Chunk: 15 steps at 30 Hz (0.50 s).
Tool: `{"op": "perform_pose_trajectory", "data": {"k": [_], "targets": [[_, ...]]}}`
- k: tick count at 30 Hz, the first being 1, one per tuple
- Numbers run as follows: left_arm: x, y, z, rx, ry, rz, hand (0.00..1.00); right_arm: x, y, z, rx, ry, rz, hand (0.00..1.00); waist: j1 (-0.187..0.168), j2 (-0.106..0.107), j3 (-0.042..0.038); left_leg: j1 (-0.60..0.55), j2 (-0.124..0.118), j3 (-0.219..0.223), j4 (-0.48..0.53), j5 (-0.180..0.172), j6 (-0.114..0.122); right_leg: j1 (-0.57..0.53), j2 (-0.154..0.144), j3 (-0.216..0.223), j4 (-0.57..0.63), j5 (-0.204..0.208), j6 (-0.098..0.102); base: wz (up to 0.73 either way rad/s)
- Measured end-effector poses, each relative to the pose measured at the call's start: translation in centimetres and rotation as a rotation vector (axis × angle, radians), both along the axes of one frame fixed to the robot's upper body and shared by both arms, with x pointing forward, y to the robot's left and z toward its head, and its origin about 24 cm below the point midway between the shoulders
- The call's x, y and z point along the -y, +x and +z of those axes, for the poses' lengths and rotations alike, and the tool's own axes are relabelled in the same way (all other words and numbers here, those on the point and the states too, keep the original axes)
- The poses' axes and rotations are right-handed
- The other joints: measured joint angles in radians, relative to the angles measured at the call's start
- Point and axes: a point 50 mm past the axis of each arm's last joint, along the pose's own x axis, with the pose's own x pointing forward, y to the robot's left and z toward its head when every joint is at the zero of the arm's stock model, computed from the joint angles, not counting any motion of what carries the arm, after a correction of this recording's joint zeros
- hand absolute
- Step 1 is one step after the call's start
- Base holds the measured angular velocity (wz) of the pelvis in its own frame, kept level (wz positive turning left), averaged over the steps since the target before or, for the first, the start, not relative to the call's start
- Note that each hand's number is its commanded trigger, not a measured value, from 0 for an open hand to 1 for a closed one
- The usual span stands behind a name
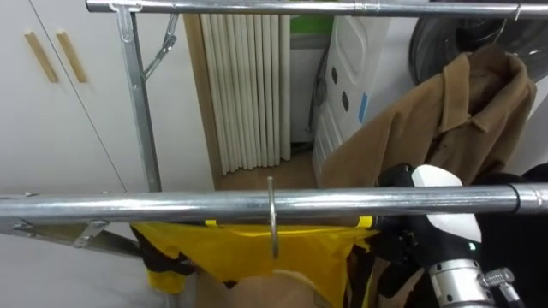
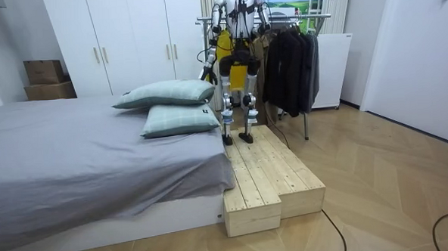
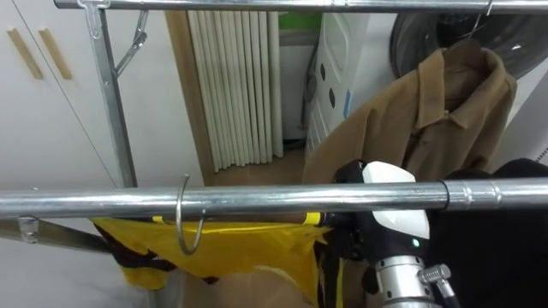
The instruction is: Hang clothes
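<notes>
A yellow garment (image 1: 248,248) hangs on a hanger whose metal hook (image 1: 272,218) sits over the near steel rail (image 1: 171,206) of the clothes rack. In the room view the yellow garment (image 2: 224,48) shows in front of me, at the rack's left end. My right hand (image 1: 441,205) is raised at the rail, just right of the garment's shoulder; its fingers are hidden behind the rail and the cloth. My left hand (image 2: 205,73) hangs low at my side on the room view's left. I stand on a wooden platform (image 2: 268,176), facing the rack.
A brown coat (image 1: 445,120) hangs from the far rail (image 1: 300,7). Dark coats (image 2: 291,58) fill the rack's right part. White wardrobe doors (image 1: 51,94) stand to the left and a rack post (image 1: 141,111) rises between the rails. A bed (image 2: 82,162) lies beside the platform.
</notes>
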Motion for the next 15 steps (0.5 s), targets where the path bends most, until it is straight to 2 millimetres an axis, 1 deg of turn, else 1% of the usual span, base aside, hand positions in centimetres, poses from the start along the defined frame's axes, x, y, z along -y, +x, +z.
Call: {"op": "perform_pose_trajectory", "data": {"k": [3, 5, 15], "targets": [[0.02, -0.17, 0.0, 0.0, 0.004, 0.0, 0.0, -0.06, -0.03, -0.04, -0.002, 0.0, 0.002, 1.0, -0.001, 0.001, -0.0005, 0.004, 0.001, -0.001, 0.0, 0.0, 0.0, 0.006, 0.0, -0.001, -0.004, 0.0, 0.0, 0.0], [-0.01, -0.18, 0.01, 0.0, 0.008, 0.002, 0.0, -0.08, -0.08, -0.12, -0.005, 0.001, 0.003, 1.0, -0.001, 0.002, -0.0009, 0.008, 0.002, 0.0, 0.0, 0.0, 0.0, 0.015, -0.001, -0.002, -0.015, 0.004, -0.006, 0.0], [-0.17, -0.23, 0.06, 0.002, 0.016, 0.018, 0.0, -0.06, -0.06, -0.39, -0.022, 0.001, 0.003, 1.0, -0.001, 0.002, -0.0017, 0.018, 0.008, -0.001, 0.0, -0.001, -0.002, 0.028, 0.003, -0.004, -0.015, 0.004, -0.006, 0.0]]}}
